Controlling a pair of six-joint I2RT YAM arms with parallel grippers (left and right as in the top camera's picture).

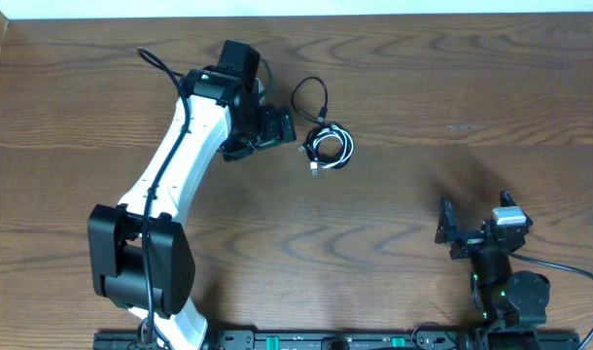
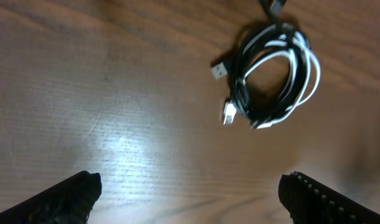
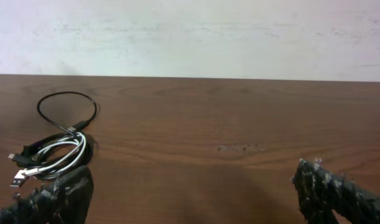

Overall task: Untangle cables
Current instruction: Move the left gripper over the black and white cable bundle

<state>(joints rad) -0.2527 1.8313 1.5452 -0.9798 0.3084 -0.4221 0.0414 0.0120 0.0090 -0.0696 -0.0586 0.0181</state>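
The cables (image 1: 331,146) lie tangled in a small coil on the wooden table, white and black strands wound together. A thin black loop (image 1: 311,97) runs out from the coil toward the far edge. In the left wrist view the coil (image 2: 311,74) sits ahead and to the right, with two small plugs (image 2: 220,70) poking out on its left. My left gripper (image 1: 289,128) is open just left of the coil and holds nothing; its fingers (image 2: 71,199) stand wide over bare wood. My right gripper (image 1: 444,228) is open and empty near the front right, far from the coil (image 3: 53,152).
The white left arm (image 1: 180,146) stretches diagonally from its base (image 1: 141,262) at the front left. A pale wall (image 3: 190,37) rises behind the table's far edge. A faint scuff (image 3: 240,148) marks the wood right of the cables.
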